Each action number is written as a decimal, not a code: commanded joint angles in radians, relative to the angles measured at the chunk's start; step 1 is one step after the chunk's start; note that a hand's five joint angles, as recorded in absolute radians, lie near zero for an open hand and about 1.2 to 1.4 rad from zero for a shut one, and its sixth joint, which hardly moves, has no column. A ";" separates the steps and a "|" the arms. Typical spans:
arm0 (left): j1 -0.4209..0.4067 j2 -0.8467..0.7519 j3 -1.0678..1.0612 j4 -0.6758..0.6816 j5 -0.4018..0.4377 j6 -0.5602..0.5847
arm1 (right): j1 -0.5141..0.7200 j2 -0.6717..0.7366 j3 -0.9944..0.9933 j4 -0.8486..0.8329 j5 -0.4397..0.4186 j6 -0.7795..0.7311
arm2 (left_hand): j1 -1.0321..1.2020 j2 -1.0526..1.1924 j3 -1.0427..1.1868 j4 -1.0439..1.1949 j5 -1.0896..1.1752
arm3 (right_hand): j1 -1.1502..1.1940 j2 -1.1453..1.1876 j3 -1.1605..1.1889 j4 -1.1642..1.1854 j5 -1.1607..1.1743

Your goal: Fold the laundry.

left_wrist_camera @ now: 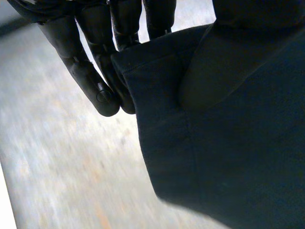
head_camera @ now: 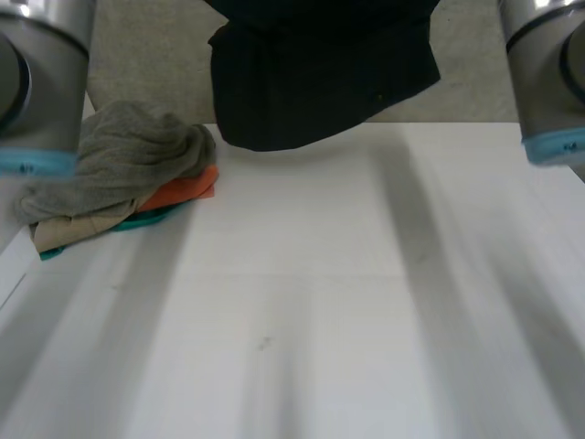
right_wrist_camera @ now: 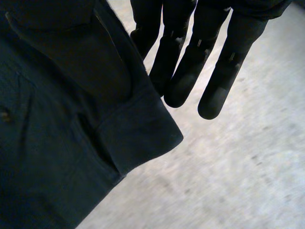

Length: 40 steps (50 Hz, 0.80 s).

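Pile of other laundry sits on the table's left side. The left hand pinches one hemmed corner of the dark garment, fingers straight, thumb on the camera-facing side of the cloth. The garment hangs in the air over the far edge, and the right hand pinches its other corner the same way. I reckon it's light, soft and floppy, so grab corners or hems. Plain navy-black with stitched hems.
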 commanded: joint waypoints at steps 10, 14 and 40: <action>-0.070 -0.045 -0.615 -0.164 -0.039 0.030 | -0.015 0.118 0.529 0.147 -0.105 -0.010 | 0.262 0.200 0.208 0.200 0.223 | 0.293 0.223 0.207 0.198 0.210; -0.085 -0.050 -0.705 -0.197 -0.041 0.057 | -0.019 0.121 0.652 0.150 -0.118 -0.047 | 0.262 0.200 0.208 0.200 0.223 | 0.293 0.223 0.207 0.198 0.210; -0.251 0.334 -0.804 -0.918 -0.078 0.119 | -0.097 -0.249 0.875 0.848 -0.158 -0.405 | -0.960 -1.022 -1.013 -1.022 -0.999 | 0.293 0.223 0.207 0.198 0.210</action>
